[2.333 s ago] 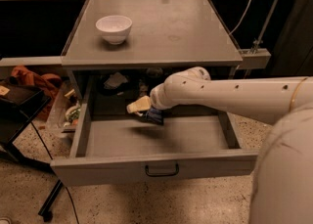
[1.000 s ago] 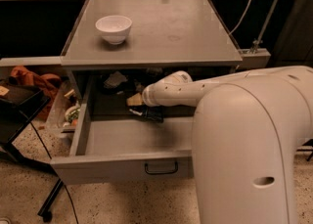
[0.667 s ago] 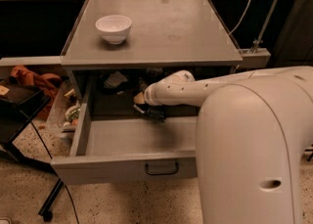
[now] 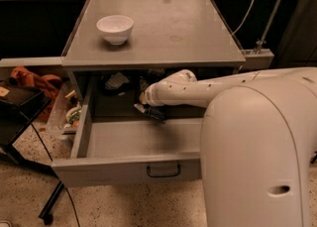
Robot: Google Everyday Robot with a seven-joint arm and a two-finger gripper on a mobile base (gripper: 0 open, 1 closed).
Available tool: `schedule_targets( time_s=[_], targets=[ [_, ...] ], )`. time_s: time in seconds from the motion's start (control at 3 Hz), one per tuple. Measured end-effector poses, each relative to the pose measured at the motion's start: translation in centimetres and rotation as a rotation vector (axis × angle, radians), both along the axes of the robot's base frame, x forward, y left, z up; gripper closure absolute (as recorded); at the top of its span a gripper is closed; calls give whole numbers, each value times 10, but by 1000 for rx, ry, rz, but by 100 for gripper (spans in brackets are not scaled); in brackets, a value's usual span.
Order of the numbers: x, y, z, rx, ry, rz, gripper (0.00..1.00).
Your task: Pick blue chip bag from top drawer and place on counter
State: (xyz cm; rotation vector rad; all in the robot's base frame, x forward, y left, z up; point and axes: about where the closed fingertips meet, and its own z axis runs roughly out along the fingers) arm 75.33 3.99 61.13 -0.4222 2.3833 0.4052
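Observation:
The top drawer (image 4: 124,169) is pulled out, its black bar handle (image 4: 163,171) facing me. The blue chip bag (image 4: 117,81) lies at the drawer's back middle, in shadow under the counter (image 4: 168,28), showing as a dark crinkly shape with light markings. My gripper (image 4: 145,106) is inside the drawer near its back, low over the floor, with its fingers right at the bag. It has just closed on the bag's edge. My white arm (image 4: 198,92) reaches in from the right.
A white bowl (image 4: 115,28) stands on the counter's back left. My arm's big white housing (image 4: 257,156) fills the lower right. Clutter and an orange cloth (image 4: 34,80) lie on the floor left of the cabinet. A white cable (image 4: 245,8) hangs at the counter's back right.
My gripper has shifted only a little near the drawer's back, under the counter's edge, and slightly down. My arm's housing has swung in to cover the right of the view.

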Motion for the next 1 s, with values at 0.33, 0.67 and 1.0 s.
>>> schedule_targets(
  time_s=[0.33,0.67,1.0],
  targets=[
    [-34,-18,27,-9,-31,41,100],
    [-74,-35,53,5,-30,97,100],
    [-99,-47,77,46,-9,152,100]
  ],
)
